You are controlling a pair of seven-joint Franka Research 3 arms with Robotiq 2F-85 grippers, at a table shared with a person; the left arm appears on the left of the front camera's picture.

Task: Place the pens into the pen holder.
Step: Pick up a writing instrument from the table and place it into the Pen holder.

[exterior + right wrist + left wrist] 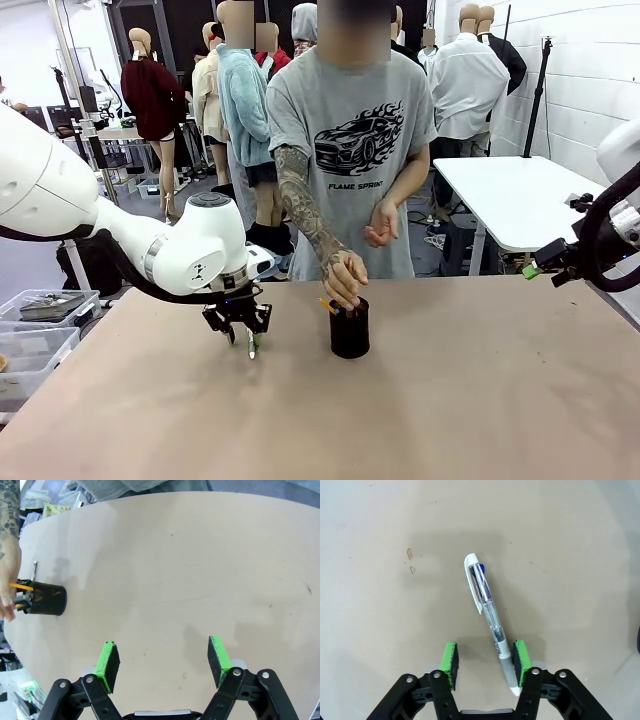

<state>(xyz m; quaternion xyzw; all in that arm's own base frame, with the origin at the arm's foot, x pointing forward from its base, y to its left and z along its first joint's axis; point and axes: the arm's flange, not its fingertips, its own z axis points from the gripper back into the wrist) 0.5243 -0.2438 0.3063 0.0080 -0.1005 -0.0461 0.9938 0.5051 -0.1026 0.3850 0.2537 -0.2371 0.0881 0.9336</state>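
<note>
A silver-white pen (487, 607) with a white clip lies flat on the brown table (450, 400). My left gripper (485, 665) is down over its grey grip end, open: the pen rests against one green pad (520, 661) and the other pad stands clear. From the front, that gripper (240, 328) sits left of the black pen holder (350, 328). A person's hand (345, 278) rests on the holder's top, with an orange pencil (327, 303) poking out. My right gripper (165, 660) hangs open and empty, far from the holder (46, 600).
Clear plastic bins (40, 330) stand off the table's left edge. A white table (520, 195) stands behind at the right. The person stands at the far edge, behind the holder. Bare tabletop stretches across the front and the right.
</note>
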